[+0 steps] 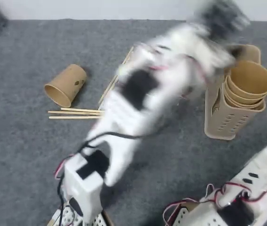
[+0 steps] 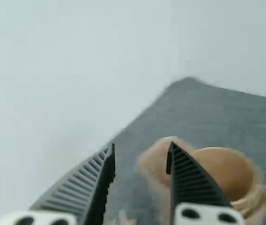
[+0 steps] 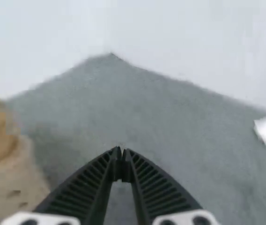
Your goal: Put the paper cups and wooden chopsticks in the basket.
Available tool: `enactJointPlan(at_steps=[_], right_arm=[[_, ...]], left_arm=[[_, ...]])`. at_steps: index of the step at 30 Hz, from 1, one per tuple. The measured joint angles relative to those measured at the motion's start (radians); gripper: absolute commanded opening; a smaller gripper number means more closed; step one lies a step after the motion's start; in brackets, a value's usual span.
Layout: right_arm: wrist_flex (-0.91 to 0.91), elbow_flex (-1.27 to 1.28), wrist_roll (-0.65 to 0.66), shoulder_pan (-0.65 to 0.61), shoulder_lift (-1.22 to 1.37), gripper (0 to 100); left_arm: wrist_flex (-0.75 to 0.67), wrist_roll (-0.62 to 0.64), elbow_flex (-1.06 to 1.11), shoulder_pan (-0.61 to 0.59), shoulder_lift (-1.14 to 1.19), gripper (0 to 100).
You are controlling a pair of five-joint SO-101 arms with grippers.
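Left tool (image 2: 142, 147) hangs open and empty near the stacked cups (image 1: 248, 80) in the basket (image 1: 223, 117), right tool (image 3: 121, 152) pinched shut and moving, so I'd guess the tipped cup (image 1: 66, 84) and chopsticks (image 1: 74, 113) on the bench (image 1: 20, 155) come next.

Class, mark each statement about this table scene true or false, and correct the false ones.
1. One paper cup lies on its side outside the basket. True.
2. The basket is empty. False: it holds a stack of cups.
3. The left gripper is open with nothing between its fingers. True.
4. The right gripper holds a chopstick. False: it is shut on nothing.
5. A pair of chopsticks lies flat on the table near the fallen cup. True.
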Motion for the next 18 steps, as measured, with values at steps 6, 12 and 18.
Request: enactJointPlan(at_steps=[6, 12, 18], right_arm=[[-0.086, -0.262, 0.132, -0.319, 0.25, 0.9], [-0.206, -0.586, 0.183, -0.445, 0.695, 0.9], [-0.324, -0.773, 0.186, -0.482, 1.051, 0.9]], left_arm=[[0.341, 0.006, -0.259, -0.313, 0.005, 18], [0.381, 0.133, -0.155, -0.672, 0.006, 18], [0.384, 0.143, -0.015, -0.804, -0.008, 18]])
